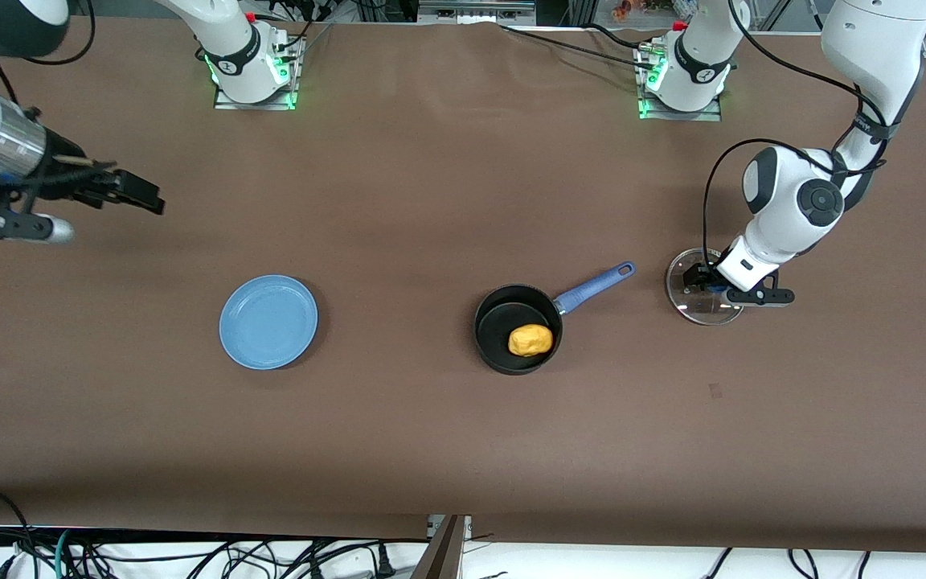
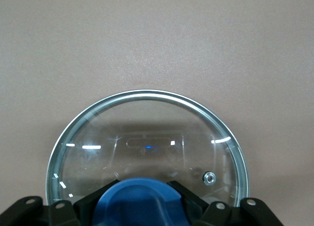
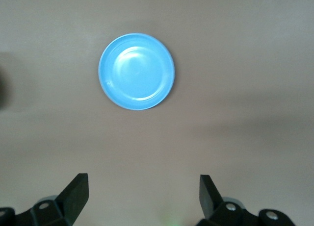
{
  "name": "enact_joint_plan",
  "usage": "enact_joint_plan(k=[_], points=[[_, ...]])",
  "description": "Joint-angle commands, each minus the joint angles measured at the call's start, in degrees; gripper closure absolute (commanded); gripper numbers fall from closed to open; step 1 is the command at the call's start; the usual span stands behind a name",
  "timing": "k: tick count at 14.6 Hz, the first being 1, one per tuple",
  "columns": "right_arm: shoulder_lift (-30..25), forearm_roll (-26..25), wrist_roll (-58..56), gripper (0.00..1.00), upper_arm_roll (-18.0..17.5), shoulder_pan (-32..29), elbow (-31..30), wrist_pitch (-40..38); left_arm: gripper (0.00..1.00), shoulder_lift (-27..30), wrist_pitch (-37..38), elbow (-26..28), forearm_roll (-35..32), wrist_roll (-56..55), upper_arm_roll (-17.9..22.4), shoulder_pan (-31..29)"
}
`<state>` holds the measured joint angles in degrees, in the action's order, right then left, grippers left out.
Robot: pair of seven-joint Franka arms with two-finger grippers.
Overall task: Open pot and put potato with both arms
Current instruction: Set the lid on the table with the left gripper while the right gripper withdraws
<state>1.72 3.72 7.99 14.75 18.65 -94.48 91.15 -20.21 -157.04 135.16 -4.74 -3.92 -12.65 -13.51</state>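
Observation:
The black pot (image 1: pixel 493 309) stands uncovered mid-table, its blue handle (image 1: pixel 596 287) pointing toward the left arm's end. The yellow-orange potato (image 1: pixel 530 340) lies inside it. My left gripper (image 1: pixel 708 278) is opening around the blue knob (image 2: pixel 142 209) of the glass lid (image 1: pixel 700 301), which rests on the table beside the handle's tip. The lid's steel rim (image 2: pixel 147 92) fills the left wrist view, with the left gripper (image 2: pixel 145 199) opening round the knob. My right gripper (image 1: pixel 145 197) is open and empty, up over the table at the right arm's end; it also shows in the right wrist view (image 3: pixel 142 184).
A flat blue plate (image 1: pixel 268 322) lies on the table toward the right arm's end from the pot, and shows in the right wrist view (image 3: pixel 136 71). The brown tabletop (image 1: pixel 431 185) lies bare between the pot and the arm bases.

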Motion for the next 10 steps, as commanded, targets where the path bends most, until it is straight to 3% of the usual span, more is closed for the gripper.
enact_joint_plan(k=[1,4,8,10], points=[[-2.16,-2.40,-3.33,0.01,-0.16,0.07,-2.29,2.28,0.35,0.87,-0.64,0.36,-1.15,1.29,-0.53,-1.34],[-1.45,-4.24,-3.42,0.01,-0.24,0.15,-1.59,3.42,0.21,1.48,-0.55,0.10,-1.15,1.20,-0.53,-1.34],[0.56,-4.33,-3.51,0.01,-0.25,0.15,1.99,2.99,0.18,3.94,0.33,-1.56,-1.07,-0.03,-0.62,-1.34],[1.36,-4.60,-3.25,0.01,-0.33,0.42,3.68,2.98,0.18,6.05,4.52,-4.27,-0.80,-0.03,-0.62,-1.34]])
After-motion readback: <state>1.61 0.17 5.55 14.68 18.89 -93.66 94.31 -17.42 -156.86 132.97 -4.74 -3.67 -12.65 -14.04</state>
